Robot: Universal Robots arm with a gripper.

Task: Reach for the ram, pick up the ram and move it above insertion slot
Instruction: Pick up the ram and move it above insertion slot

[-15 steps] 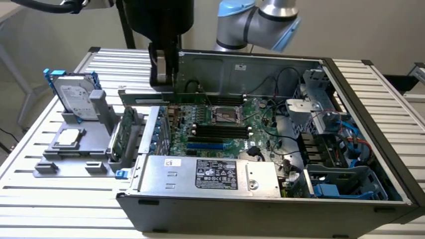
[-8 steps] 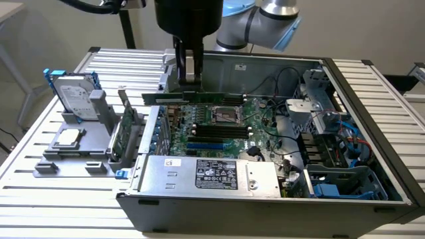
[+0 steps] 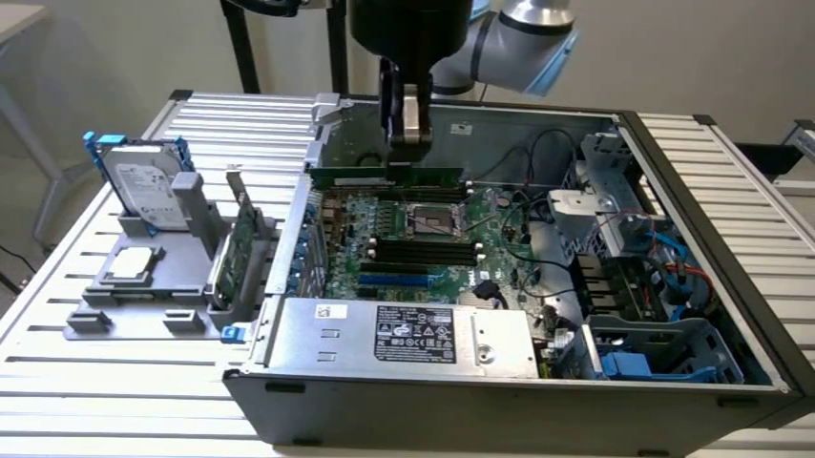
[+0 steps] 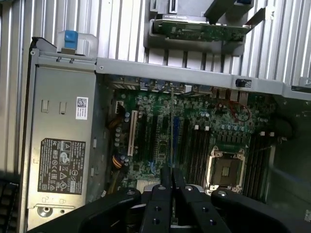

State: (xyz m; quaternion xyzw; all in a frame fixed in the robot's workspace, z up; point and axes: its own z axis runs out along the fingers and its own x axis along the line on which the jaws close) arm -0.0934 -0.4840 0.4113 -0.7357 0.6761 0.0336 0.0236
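Note:
My gripper (image 3: pixel 405 143) hangs over the open computer case (image 3: pixel 713 239), shut on the ram (image 3: pixel 382 177), a long thin green stick held level by its upper edge. The stick hovers above the back part of the motherboard (image 3: pixel 382 215), close to the CPU socket (image 3: pixel 430 218) and apart from the black memory slots (image 3: pixel 421 251), which lie nearer the case's front. In the wrist view the fingers (image 4: pixel 163 182) pinch the ram (image 4: pixel 172 121), seen edge-on as a thin line running over the board beside the dark slots (image 4: pixel 194 150).
A power supply (image 3: pixel 407 334) fills the case's front corner. Cables and a drive cage (image 3: pixel 650 353) crowd the exterior view's right. Outside the case, a grey holder (image 3: pixel 140 305) carries a hard drive (image 3: pixel 147 186), a CPU (image 3: pixel 134 265) and a green expansion card (image 3: pixel 236 253).

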